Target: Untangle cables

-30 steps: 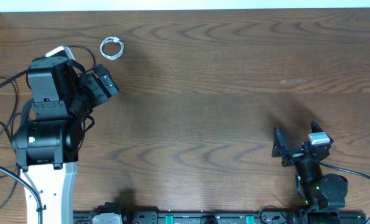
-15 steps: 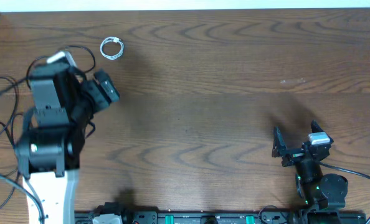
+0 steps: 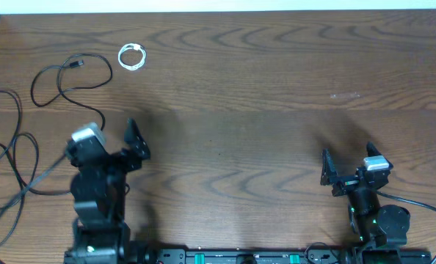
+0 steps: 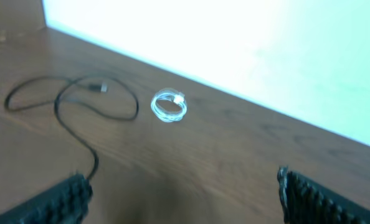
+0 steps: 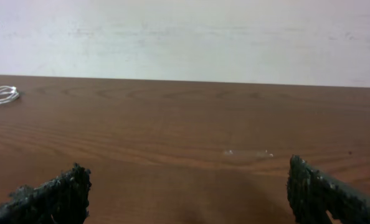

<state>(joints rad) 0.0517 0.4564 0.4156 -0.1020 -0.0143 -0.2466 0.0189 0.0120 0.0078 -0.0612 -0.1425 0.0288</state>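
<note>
Black cables (image 3: 32, 93) sprawl loose along the table's (image 3: 262, 88) left side, left gripper (image 3: 109, 150) and right gripper (image 3: 348, 170) both wide open near the front edge, gripping nothing, white cable (image 3: 132, 56) coiled apart, far-left.

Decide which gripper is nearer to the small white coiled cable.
Left. The left gripper sits a little back from the white cable; the right gripper is far off to the right.

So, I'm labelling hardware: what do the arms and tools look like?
The left arm and right arm are black, each with a small white block near its tool. The left tool and right tool have rough black fingers. A black cable trails from the right arm.
</note>
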